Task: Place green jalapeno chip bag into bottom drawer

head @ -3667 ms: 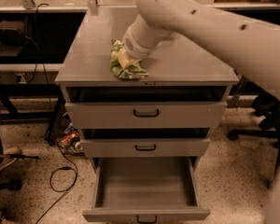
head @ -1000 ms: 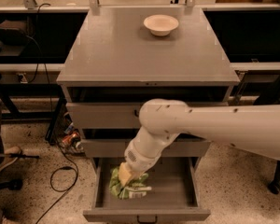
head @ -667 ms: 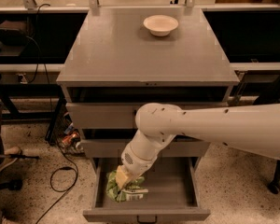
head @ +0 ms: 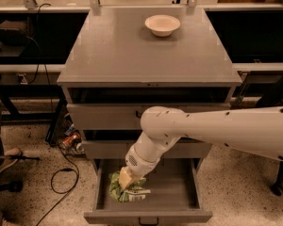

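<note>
The green jalapeno chip bag [head: 125, 190] lies inside the open bottom drawer [head: 174, 199], on its left half near the front. My gripper [head: 126, 178] reaches down into the drawer from the right and sits right on top of the bag. The arm hides the upper part of the bag. The drawer's dark handle [head: 147, 221] shows at the lower edge of the view.
A white bowl [head: 162, 24] stands at the back of the grey cabinet top [head: 108, 51]. Two shallower drawers [head: 104, 117] above are shut. Cables [head: 61, 173] and chair legs lie on the floor to the left. A chair leg [head: 279, 180] stands at the right.
The arm brought the bag from the cabinet top down into the bottom drawer. Over the last second the gripper and bag have barely shifted, slightly left.
</note>
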`<state>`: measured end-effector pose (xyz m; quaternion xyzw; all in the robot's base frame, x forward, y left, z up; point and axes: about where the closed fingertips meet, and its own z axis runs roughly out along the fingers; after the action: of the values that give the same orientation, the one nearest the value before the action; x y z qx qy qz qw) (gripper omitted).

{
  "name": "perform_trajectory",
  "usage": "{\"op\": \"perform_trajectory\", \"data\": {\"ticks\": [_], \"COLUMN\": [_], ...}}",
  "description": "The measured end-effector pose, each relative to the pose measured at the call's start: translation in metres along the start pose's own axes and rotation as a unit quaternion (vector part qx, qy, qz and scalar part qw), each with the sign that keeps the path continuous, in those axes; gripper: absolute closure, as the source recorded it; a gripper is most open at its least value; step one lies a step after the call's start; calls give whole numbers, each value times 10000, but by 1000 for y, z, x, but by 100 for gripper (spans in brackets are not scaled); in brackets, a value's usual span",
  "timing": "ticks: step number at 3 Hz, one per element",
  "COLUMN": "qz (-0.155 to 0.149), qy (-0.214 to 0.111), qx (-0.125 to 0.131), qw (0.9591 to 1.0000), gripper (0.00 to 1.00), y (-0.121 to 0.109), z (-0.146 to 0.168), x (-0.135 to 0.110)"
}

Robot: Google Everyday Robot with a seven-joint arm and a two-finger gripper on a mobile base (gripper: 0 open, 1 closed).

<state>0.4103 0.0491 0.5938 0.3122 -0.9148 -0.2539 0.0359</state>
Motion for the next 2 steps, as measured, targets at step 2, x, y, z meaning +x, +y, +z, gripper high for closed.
{"op": "perform_trajectory", "data": {"ticks": [2], "qz": [4], "qy": [-402], "qx": [-287], "qw": [9988], "gripper": [100], "y": [-87], "z": [70], "x": [-19]}}
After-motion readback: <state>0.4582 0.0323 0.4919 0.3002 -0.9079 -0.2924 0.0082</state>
